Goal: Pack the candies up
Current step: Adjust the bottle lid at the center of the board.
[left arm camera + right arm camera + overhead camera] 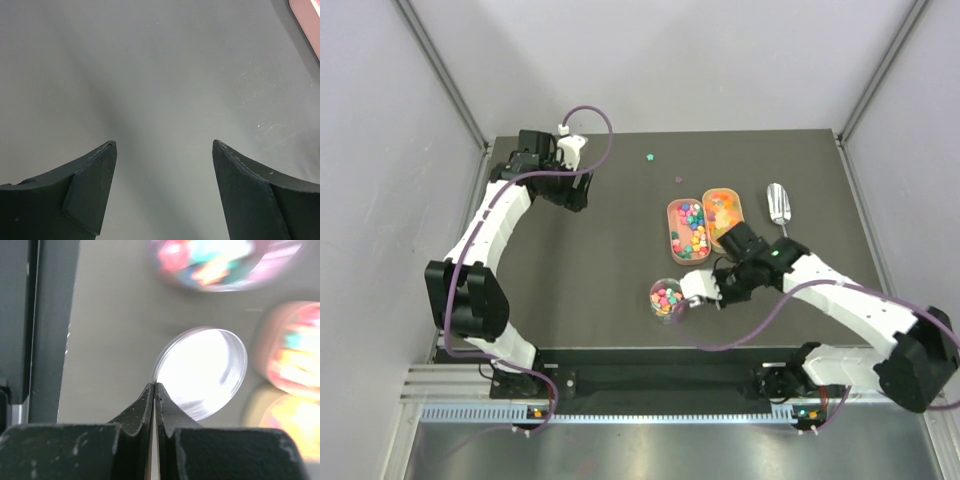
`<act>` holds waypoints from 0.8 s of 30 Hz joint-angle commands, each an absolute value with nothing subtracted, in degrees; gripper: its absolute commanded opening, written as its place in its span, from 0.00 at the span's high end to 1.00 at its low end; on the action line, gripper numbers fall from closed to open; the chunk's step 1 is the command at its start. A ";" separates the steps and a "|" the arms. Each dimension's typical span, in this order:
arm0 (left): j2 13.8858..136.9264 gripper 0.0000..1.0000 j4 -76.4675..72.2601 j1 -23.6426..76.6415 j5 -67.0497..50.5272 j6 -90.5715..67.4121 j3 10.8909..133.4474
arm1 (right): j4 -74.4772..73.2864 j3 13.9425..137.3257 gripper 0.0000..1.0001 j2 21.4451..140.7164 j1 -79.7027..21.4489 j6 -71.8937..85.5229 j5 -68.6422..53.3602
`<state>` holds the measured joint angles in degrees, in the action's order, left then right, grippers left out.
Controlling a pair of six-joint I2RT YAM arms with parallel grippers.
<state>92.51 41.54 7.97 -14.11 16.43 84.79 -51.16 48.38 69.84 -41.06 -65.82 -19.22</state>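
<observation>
**While one arm idles, the other does the uncapping**

At the table's far-left corner the left gripper hangs with jaws wide apart. The right gripper, nearer by far, is pinched together on the rim of a clear lid. The small jar sits just to its left. Two oval trays and the jar hold the candies; two lie stray.

From the right wrist, the candies in the round tub are a colour smear cut by the top edge; the pink-rimmed tray and the yellowish tray blur off the right side. The clear lid loses its near rim behind the closed right gripper — pinched or not, unclear. Overhead, a green speck and a purple speck are too small to name.
</observation>
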 commanded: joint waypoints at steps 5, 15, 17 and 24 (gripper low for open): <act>91.40 0.18 39.37 7.65 -15.90 15.74 85.60 | -70.73 64.67 1.00 71.79 -29.73 -56.51 -43.82; 94.57 0.18 39.90 7.65 -18.28 14.94 87.63 | -84.55 69.35 0.99 97.10 -14.24 -57.84 -69.60; 94.83 0.18 39.99 7.73 -18.46 14.94 87.63 | -84.46 68.82 0.98 102.10 -14.15 -56.26 -69.44; 95.71 0.17 39.90 7.73 -18.37 15.12 87.10 | -84.38 68.82 0.88 110.20 -7.83 -56.17 -65.76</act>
<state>95.31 41.52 7.92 -17.30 15.14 85.41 -76.03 67.55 106.48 -11.88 -56.36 -64.84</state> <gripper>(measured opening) 0.824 0.033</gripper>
